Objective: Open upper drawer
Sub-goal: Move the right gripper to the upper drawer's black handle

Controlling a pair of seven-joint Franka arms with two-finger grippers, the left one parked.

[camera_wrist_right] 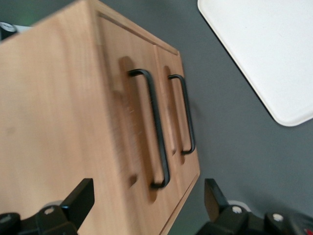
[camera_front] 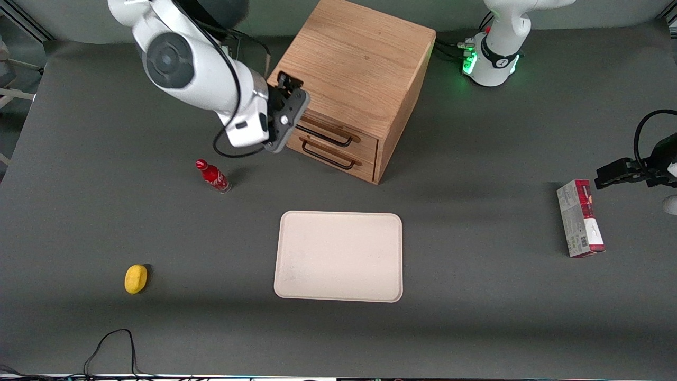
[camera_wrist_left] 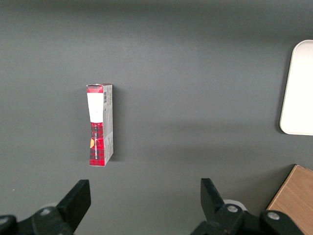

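Upper drawer [camera_wrist_right: 142, 122] sits closed in the cabinet [camera_front: 354, 69], directly above its twin. Gripper [camera_wrist_right: 146, 208] hovers just in front of the cabinet, fingers spread, holding nothing. Judgement: centre both fingers around the upper handle [camera_wrist_right: 154, 132], then pull straight out.

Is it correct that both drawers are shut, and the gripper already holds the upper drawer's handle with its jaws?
Not quite. Both drawers are shut, but the gripper does not hold the upper drawer's handle yet: the right wrist view shows its jaws spread open, apart from the black bar, in front of the cabinet.
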